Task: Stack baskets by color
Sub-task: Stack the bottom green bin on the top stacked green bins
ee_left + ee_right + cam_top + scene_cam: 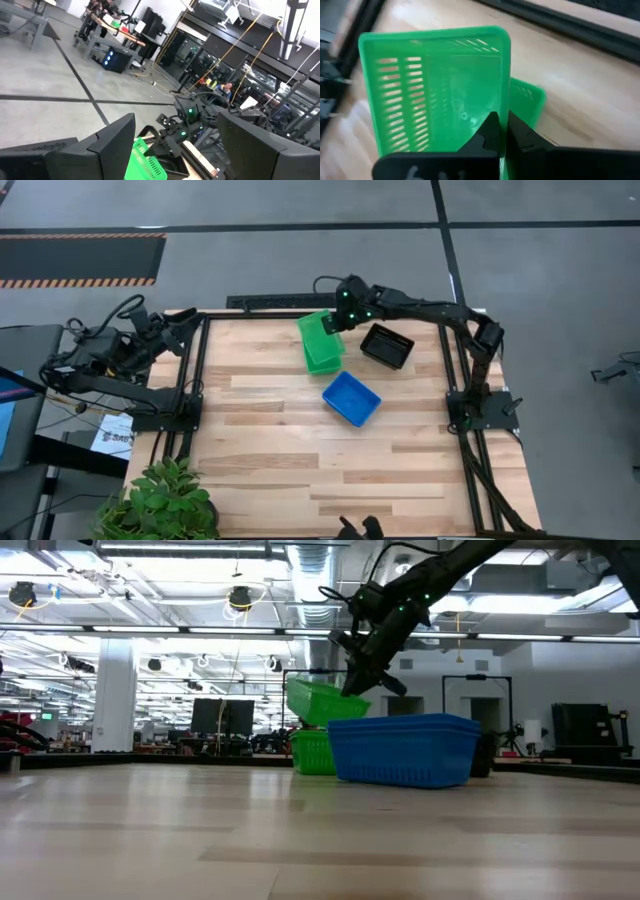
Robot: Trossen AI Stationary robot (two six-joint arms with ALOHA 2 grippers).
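Left gripper (188,320) parked off the table's far-left corner, fingers wide, nothing in it. Mid-table: right gripper (334,323) pinched on rim of lifted green basket (318,330), tilted over 2nd green basket (325,356). Blue basket (351,398) nearer front, black basket (387,346) to the right.

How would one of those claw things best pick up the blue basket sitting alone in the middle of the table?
Probably by one thin wall of the blue perforated plastic basket, coming down from above. It sits upright with its mouth open, so one finger can go inside the rim and one outside. It stands apart from the other baskets.
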